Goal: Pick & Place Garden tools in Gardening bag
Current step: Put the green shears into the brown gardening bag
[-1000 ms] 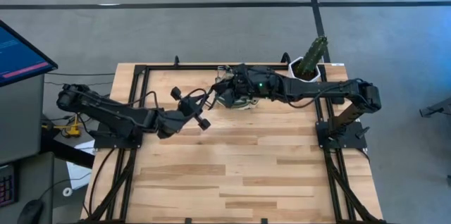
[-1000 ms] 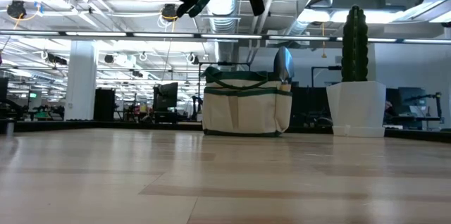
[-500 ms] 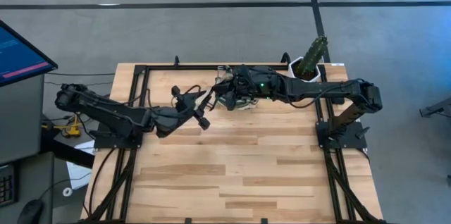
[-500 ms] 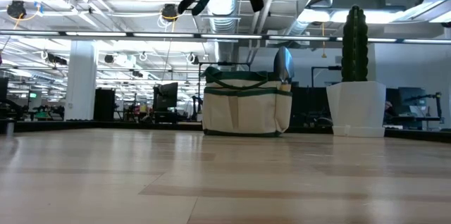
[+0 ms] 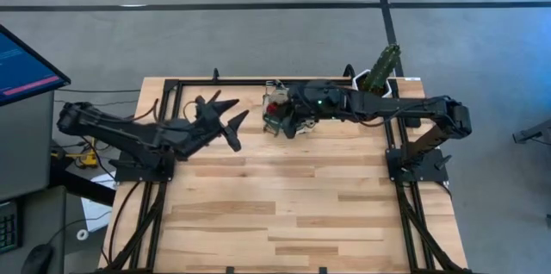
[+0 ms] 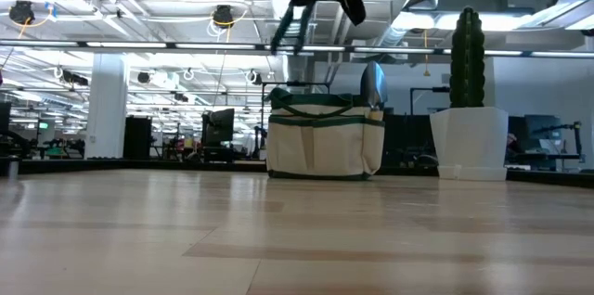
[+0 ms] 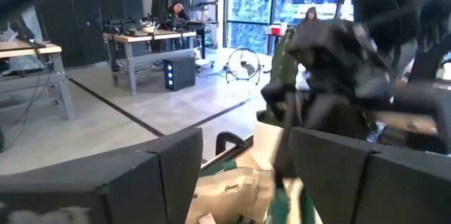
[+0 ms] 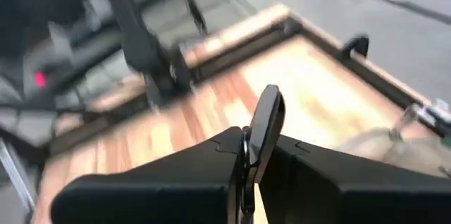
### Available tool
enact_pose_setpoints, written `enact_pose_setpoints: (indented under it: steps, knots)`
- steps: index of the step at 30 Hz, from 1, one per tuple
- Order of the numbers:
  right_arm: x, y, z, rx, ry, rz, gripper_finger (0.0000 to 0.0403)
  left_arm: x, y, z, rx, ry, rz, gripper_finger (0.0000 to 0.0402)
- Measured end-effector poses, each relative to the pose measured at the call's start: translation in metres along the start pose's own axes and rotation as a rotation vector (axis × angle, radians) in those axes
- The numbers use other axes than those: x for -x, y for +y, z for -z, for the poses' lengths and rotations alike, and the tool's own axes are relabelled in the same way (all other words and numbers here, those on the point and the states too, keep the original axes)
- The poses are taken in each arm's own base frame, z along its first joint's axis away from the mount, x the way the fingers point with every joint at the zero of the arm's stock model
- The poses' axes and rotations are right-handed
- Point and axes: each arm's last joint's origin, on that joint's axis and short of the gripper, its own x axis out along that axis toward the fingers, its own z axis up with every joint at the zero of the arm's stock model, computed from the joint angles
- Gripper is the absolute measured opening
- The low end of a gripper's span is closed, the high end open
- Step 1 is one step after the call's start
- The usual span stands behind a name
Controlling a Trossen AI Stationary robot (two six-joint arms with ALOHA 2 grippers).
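Tools are already in the small cream fabric gardening bag with dark green trim [image 6: 323, 137], which stands at the centre of the low view, just left of a white pot holding a tall green cactus [image 6: 469, 137]. A metal trowel blade [image 6: 373, 85] sticks up from the bag's right end. In the high view the bag [image 5: 276, 115] sits at upper centre on the light wooden table [image 5: 293, 214], with something red showing at its mouth.

The right gripper [image 5: 288, 123] hovers over the bag, and its wrist view shows its fingers pinched shut on a thin dark handle [image 8: 262, 127]; which tool this is I cannot tell. The left gripper [image 5: 225, 117] hangs left of the bag, well apart from it, fingers spread wide and holding nothing.

The step in hand looks like lowering that tool into the bag. To do it well, the right gripper should centre over the opening, keep the tool upright, descend clear of the green handles, and release only once the tool's end is inside.
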Motion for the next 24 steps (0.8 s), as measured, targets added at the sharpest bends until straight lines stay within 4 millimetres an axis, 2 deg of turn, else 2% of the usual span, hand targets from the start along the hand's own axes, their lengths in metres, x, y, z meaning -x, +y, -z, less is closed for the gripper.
enact_pose_setpoints:
  steps: [4,9,14,18,24]
  knots:
    - [0.001,-0.001,0.007,0.066,0.086,-0.016,0.0015,0.004,0.005,-0.006,0.021,-0.015,0.0,0.0196]
    - [-0.001,-0.002,0.008,0.075,0.091,-0.013,0.0015,0.008,0.01,-0.012,0.047,-0.033,0.0,0.0186]
    - [-0.001,-0.005,0.016,0.136,0.167,0.009,0.0015,0.009,0.012,-0.014,0.048,-0.036,0.0,0.018]
    - [0.0,-0.012,0.02,0.206,0.236,0.033,0.0015,0.009,0.012,-0.013,0.046,-0.034,-0.001,0.018]
    - [0.0,-0.029,0.014,0.297,0.24,-0.001,0.0015,0.009,0.012,-0.013,0.042,-0.032,-0.001,0.0179]
